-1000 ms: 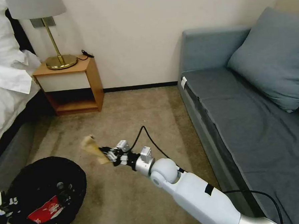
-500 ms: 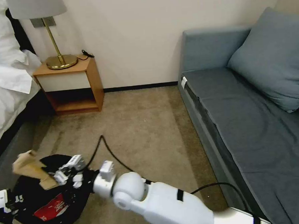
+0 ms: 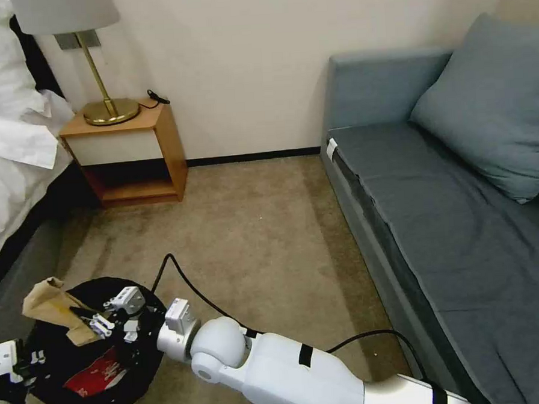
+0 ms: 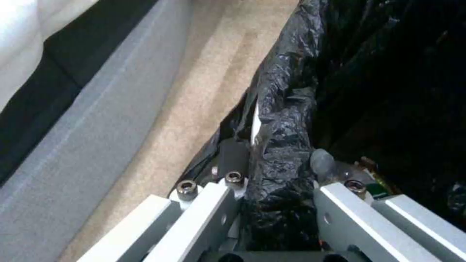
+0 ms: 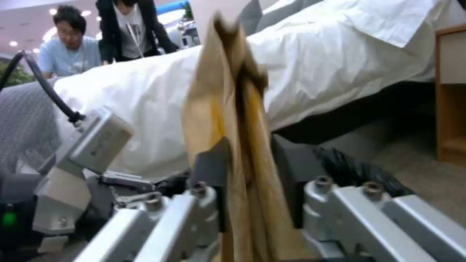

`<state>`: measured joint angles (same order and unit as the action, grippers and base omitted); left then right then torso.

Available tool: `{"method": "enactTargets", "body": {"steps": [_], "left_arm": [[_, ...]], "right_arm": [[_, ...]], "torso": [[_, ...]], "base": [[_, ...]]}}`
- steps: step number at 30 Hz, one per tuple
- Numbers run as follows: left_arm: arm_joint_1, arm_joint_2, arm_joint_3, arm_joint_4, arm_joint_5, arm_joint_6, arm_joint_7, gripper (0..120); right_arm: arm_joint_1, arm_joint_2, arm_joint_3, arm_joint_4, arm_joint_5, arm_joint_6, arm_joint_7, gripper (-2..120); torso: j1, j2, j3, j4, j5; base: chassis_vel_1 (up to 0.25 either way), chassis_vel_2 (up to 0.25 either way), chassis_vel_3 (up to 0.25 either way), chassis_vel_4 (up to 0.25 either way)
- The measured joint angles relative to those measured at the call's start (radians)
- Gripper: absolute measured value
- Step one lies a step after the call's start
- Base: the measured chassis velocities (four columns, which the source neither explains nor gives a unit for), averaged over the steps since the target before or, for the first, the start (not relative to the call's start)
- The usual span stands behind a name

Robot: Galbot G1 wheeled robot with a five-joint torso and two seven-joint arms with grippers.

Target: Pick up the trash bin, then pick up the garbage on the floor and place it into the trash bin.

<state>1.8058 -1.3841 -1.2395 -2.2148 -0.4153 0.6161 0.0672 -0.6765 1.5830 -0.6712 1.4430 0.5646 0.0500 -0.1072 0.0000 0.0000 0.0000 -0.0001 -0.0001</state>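
The trash bin [image 3: 52, 358], a round black basket with a crinkly black liner, stands on the carpet at the lower left. A red-and-white carton [image 3: 90, 375] lies inside it. My left gripper [image 3: 13, 363] is at the bin's near-left edge, shut on the liner-covered rim [image 4: 284, 120]. A clear plastic piece [image 4: 323, 162] shows just inside the rim. My right gripper [image 3: 86, 317] hangs over the bin's opening, opening around the tan crumpled paper bag [image 3: 49, 303]. That bag [image 5: 228, 109] stands up between the dark fingers [image 5: 213, 163].
A bed [image 3: 6, 173] runs along the left. A wooden nightstand [image 3: 128, 155] with a brass lamp [image 3: 105, 108] stands against the back wall. A grey-blue sofa [image 3: 451, 216] lines the right side. Open carpet [image 3: 253, 227] lies between.
My right arm has swung left with the paper bag, from over the middle of the carpet to above the bin. The left gripper and bin have shifted slightly right.
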Motion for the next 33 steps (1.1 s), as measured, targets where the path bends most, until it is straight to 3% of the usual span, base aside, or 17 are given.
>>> {"method": "enactTargets", "body": {"steps": [2,3,10,14,17,18,25,27,33], "left_arm": [[0.0,0.002,-0.001,0.0,-0.001,0.0,0.001,3],[0.0,0.004,-0.003,0.0,-0.003,0.0,0.001,3],[-0.004,0.006,-0.004,0.0,-0.019,0.003,-0.002,3],[-0.015,0.013,-0.006,0.02,-0.104,0.025,-0.022,3],[-0.018,0.016,-0.009,0.026,-0.129,0.033,-0.028,3],[-0.029,0.023,-0.018,0.039,-0.181,0.048,-0.043,3],[-0.056,0.049,-0.036,0.101,-0.303,0.077,-0.091,3],[-0.063,0.062,-0.037,0.135,-0.347,0.086,-0.119,3],[-0.084,0.07,-0.035,0.185,-0.403,0.095,-0.164,3]], "right_arm": [[-0.002,-0.007,0.003,0.006,0.001,0.0,0.0,36],[-0.007,-0.017,0.008,0.013,0.001,-0.002,0.0,47],[-0.029,-0.03,0.026,0.034,-0.007,-0.011,0.004,69],[-0.056,-0.065,0.066,0.086,-0.068,-0.026,0.04,88],[-0.065,-0.079,0.084,0.104,-0.086,-0.031,0.05,91],[-0.09,-0.114,0.125,0.146,-0.117,-0.046,0.068,99],[-0.237,-0.225,0.306,0.267,-0.248,-0.089,0.111,100],[-0.32,-0.269,0.425,0.294,-0.377,-0.059,0.109,100],[-0.489,-0.317,0.624,0.384,-0.45,-0.023,0.102,100]], "torso": [[0.0,0.0,0.0,0.0,0.0],[0.0,0.0,0.0,0.0,0.0],[0.0,0.0,0.0,0.0001,0.0001],[0.0,0.0,0.0,0.0001,0.0003],[0.0,0.0,0.0,0.0001,0.0003],[0.0,0.0,0.0,0.0003,0.0003],[0.0,0.0,0.0,-0.0001,0.0004],[0.0,0.0,0.0,-0.0002,0.0003],[0.0,0.0,0.0,0.0001,0.0002]], "base": [[0.0,0.0,0.0,0.0],[0.0,0.0,0.0,0.0],[0.0,0.0,0.0,0.0],[0.0,0.0,0.0,0.0],[0.0,0.0,0.0,0.0],[0.0,0.0,0.0,0.0],[0.0,0.0,0.0,0.0],[0.0,0.0,0.0,0.0],[0.0,0.0,0.0,0.0]]}}
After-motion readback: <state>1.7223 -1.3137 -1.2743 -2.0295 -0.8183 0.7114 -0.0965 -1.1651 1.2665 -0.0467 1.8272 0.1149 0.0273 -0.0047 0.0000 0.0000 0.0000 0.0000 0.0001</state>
